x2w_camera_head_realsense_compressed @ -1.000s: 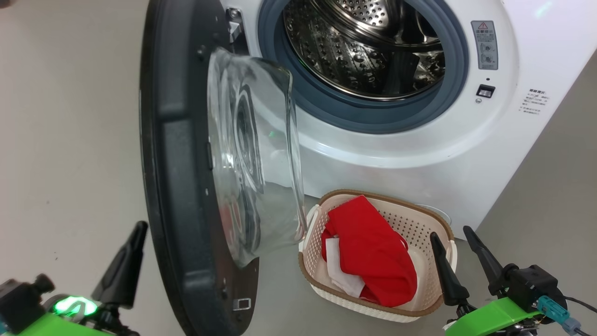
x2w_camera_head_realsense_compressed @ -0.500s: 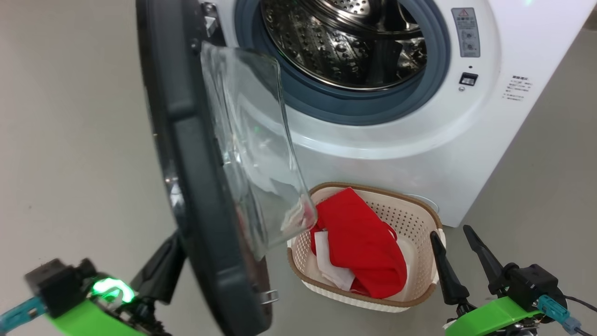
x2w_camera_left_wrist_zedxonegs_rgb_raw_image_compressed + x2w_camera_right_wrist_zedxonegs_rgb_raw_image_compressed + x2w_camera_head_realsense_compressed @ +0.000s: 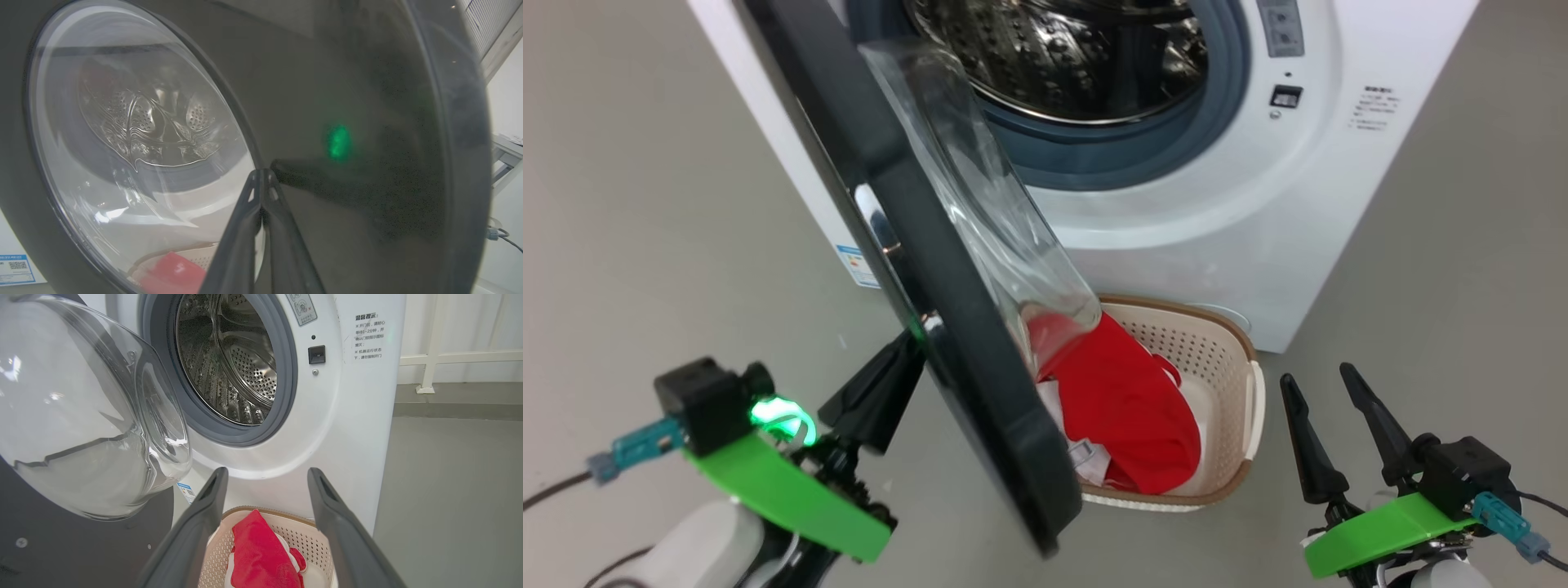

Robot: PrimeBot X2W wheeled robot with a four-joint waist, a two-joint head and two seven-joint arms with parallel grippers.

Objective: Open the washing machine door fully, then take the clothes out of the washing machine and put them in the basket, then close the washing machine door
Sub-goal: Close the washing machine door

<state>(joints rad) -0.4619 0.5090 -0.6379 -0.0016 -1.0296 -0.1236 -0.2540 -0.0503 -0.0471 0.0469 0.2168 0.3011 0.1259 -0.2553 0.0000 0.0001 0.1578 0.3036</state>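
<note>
Two hands: left hand [image 3: 261, 173] pressed together, tips on the outer face of the washing machine door [image 3: 947, 310]; right hand [image 3: 1316, 376] spread, empty, basket [image 3: 1241, 343] with clothes [image 3: 1127, 400] just ahead-left of it. We judge tips may skid, or the door's bowl clip the basket.

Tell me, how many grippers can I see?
2. The left gripper, shut, is lower left by the outer face of the washing machine door; the right gripper, open, is lower right beside the basket.
</note>
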